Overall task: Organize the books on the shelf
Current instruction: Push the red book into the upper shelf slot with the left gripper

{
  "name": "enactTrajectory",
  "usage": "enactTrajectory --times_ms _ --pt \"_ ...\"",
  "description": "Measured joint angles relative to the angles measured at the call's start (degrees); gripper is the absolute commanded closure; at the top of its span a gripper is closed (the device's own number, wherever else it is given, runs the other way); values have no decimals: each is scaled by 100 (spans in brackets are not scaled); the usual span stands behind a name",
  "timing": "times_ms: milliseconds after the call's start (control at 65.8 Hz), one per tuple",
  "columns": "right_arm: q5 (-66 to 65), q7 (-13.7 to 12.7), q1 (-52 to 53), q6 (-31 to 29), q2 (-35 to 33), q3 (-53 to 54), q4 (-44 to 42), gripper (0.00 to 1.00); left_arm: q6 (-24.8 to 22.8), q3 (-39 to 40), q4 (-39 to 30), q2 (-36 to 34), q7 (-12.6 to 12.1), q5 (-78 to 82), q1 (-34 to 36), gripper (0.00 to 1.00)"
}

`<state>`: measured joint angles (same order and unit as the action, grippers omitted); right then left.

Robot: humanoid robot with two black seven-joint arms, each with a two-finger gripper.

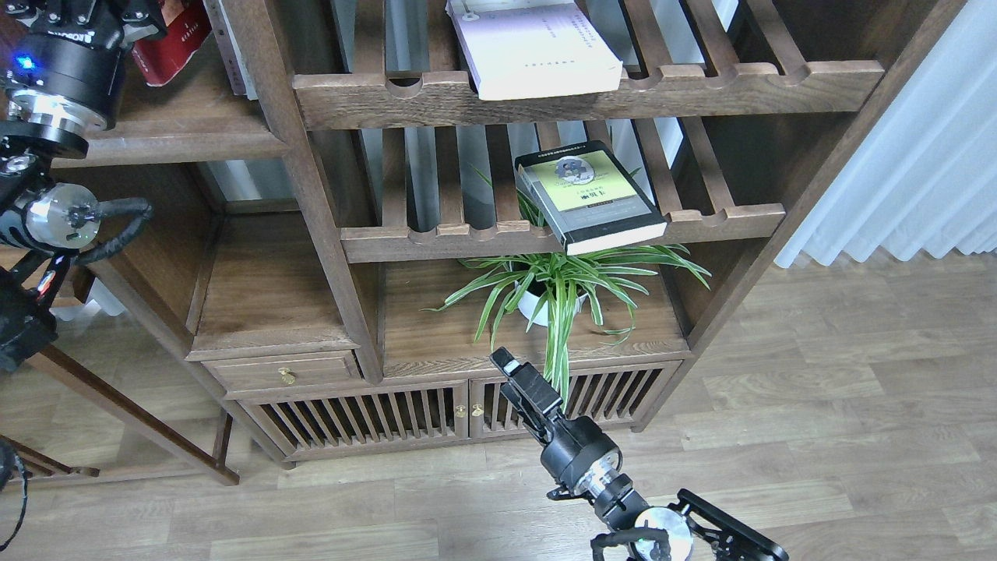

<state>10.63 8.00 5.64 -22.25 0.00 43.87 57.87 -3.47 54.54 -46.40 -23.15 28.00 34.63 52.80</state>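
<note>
My left gripper [117, 14] is at the top left over the solid dark-brown shelf [171, 134]. It is shut on the red book [173, 43], which is tilted and held above the board; the fingers are partly cut off by the top edge. The thick white-lilac book [537, 51] lies on the upper slatted rack. The black book with the yellow-green panel [592, 199] lies on the lower slatted rack and overhangs its front rail. My right gripper [506, 365] is low in front of the cabinet, shut and empty, far from the books.
A pale book spine [231, 54] stands against the post at the right end of the shelf. A potted spider plant [549, 292] sits below the black book. Slatted cabinet doors [366, 417] are at the bottom and a white curtain [919, 156] hangs at the right.
</note>
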Motion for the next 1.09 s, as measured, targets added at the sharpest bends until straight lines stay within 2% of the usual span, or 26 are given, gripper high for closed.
enactTrajectory --times_ms 30,213,304,562,1094 --pt "0 0 0 -1 0 0 1 2 0 -17 4 4 0 0 -26 62" --pt "0 0 -14 -7 0 3 4 2 13 -36 10 18 0 0 -155 41" --pt "0 0 -19 -7 0 4 4 2 14 -7 4 23 -1 0 -176 26" --pt "-6 0 -56 -7 0 -1 4 2 -16 129 -172 84 0 -53 -152 24" --pt "-8 0 -129 -11 0 -1 40 2 -90 1334 -457 959 0 -400 121 17"
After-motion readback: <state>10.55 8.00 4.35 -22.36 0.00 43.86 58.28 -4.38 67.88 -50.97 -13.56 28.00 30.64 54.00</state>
